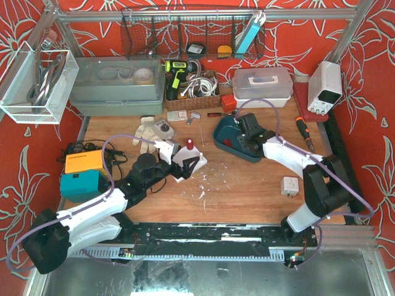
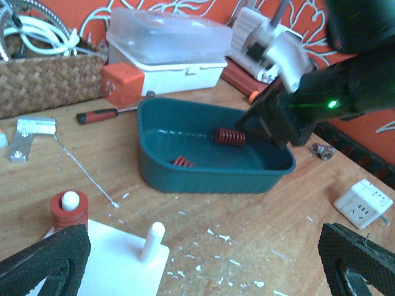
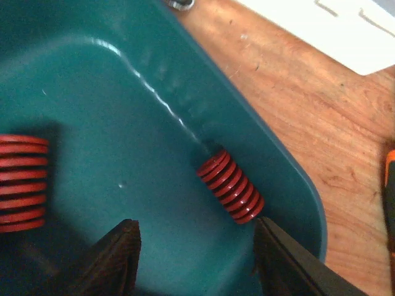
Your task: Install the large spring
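Gripper check: we log the right gripper (image 3: 196,259) about half open and holding nothing, above the teal tray (image 3: 80,80). Just ahead of one finger a smaller spring (image 3: 231,194) leans on the tray wall; we cannot tell whether they touch. Off to the other side, cut by the wrist view's edge, the large spring (image 3: 21,182) lies flat on the tray floor. Across the table (image 1: 247,185) the left gripper (image 2: 203,246) is spread and likewise bare, hovering over the white peg block (image 2: 123,265), where one peg carries a red spring (image 2: 62,216).
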Motion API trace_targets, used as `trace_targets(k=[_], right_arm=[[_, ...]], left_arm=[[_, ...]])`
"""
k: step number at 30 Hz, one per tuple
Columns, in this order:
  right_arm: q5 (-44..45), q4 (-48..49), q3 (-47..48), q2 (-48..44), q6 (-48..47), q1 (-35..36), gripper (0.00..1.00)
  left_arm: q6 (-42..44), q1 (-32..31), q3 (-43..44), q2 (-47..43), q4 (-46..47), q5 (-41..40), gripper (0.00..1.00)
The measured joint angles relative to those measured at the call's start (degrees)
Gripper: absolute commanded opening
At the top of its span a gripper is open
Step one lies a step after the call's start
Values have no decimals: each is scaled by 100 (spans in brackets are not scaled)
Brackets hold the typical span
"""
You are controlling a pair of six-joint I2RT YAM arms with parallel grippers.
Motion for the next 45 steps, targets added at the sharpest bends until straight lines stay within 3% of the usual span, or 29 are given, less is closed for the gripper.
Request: trace_targets(k=[9, 17, 45], right_arm=[[-133, -579, 601, 990, -334, -614, 46], [-149, -732, 1086, 1624, -527, -730, 45], [-605, -1154, 1572, 2312, -494, -1027, 50]], left_arm=[[199, -20, -22, 13, 280, -55, 100], [271, -20, -151, -114, 356, -175, 100], [341, -20, -160, -214, 356, -468, 100]])
